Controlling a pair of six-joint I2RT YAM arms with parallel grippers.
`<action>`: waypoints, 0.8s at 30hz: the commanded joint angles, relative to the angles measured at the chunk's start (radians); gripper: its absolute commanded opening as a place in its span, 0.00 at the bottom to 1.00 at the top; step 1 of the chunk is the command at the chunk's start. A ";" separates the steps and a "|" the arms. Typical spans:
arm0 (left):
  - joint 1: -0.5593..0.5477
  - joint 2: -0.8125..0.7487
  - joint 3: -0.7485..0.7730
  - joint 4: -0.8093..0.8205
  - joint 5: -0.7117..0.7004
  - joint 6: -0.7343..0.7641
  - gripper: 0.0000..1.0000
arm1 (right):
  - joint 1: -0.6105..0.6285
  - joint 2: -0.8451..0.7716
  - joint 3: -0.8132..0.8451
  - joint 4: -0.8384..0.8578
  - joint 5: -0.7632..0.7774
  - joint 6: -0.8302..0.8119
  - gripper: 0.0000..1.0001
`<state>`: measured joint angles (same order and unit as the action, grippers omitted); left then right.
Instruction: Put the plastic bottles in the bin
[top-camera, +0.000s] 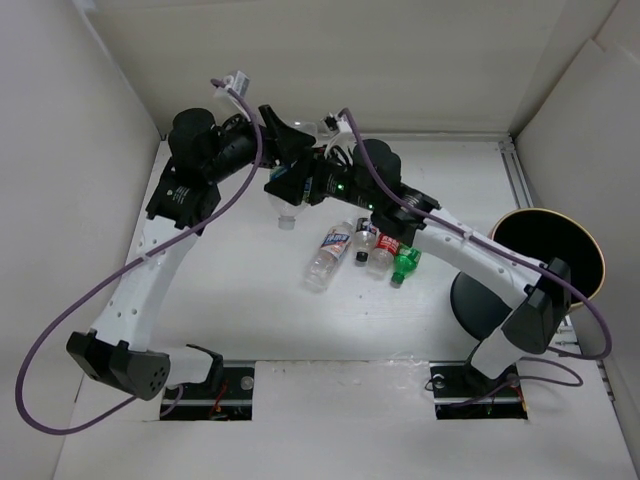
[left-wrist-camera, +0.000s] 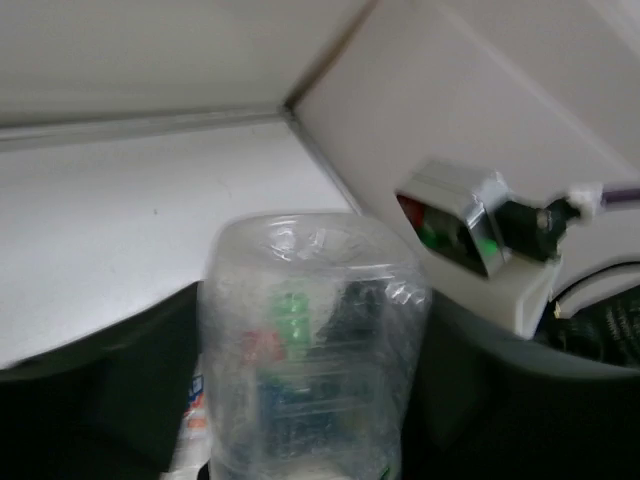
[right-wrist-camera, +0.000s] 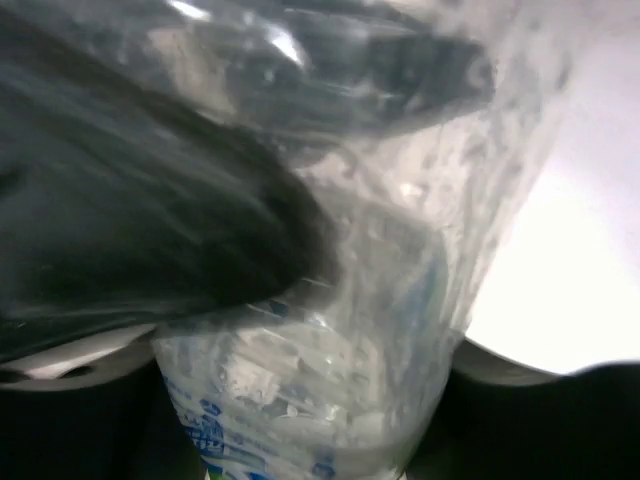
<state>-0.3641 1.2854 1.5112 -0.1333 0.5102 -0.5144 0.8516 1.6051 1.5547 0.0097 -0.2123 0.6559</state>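
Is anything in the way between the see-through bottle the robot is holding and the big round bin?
Yes. The right arm itself stretches across the table between the clear bottle and the bin. Four other bottles also lie on the table near that line, beside the arm.

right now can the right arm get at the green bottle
Probably not yet: its claw looks closed on a clear bottle. The green bottle itself lies uncovered, with nothing stacked on it.

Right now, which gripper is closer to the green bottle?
Right. The right gripper is on a clear bottle back-left of the green bottle; the left gripper is on that bottle too, farther back.
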 joint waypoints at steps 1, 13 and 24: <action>-0.021 -0.067 0.001 0.052 -0.007 -0.045 0.96 | 0.006 -0.033 0.019 0.079 0.062 -0.022 0.01; -0.021 -0.069 0.031 -0.172 -0.490 0.011 1.00 | -0.290 -0.516 -0.162 -0.389 0.566 -0.119 0.00; -0.021 -0.057 -0.186 -0.040 -0.345 0.021 1.00 | -0.687 -0.781 -0.166 -0.896 1.114 0.017 0.05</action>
<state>-0.3847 1.2377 1.3529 -0.2527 0.1329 -0.5045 0.2276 0.8371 1.4158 -0.6827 0.7197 0.6003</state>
